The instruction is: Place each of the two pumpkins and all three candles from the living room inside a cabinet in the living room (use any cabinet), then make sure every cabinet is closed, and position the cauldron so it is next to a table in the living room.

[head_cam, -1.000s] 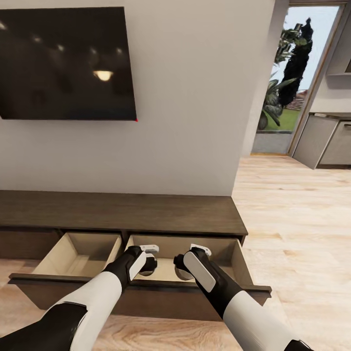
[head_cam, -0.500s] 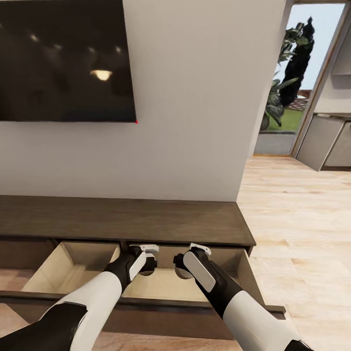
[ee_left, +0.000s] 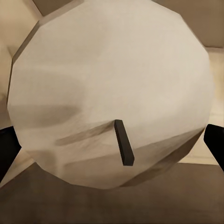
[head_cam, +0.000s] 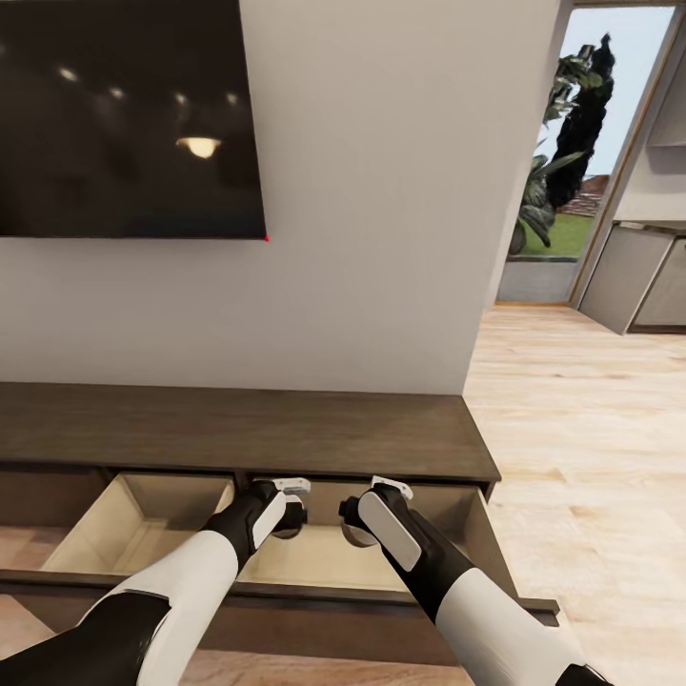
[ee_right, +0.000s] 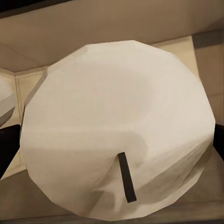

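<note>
The dark brown cabinet stands against the wall with two drawers pulled out, their insides pale beige. Both my grippers hang over the right drawer. My left gripper is shut on a pale candle with a flat top and a short dark wick. My right gripper is shut on another candle of the same look. In each wrist view the dark fingertips show at the candle's two sides. The left drawer looks bare inside. Pumpkins, cauldron and table are out of view.
A large black TV hangs on the white wall above the cabinet. To the right, light wood floor runs to a doorway with plants outside and grey kitchen units. The drawer fronts stick out toward me.
Between the earliest frame and now the whole view came closer to the cabinet and shifted a little. In the last half second nothing moved; both arms keep their candles over the right drawer.
</note>
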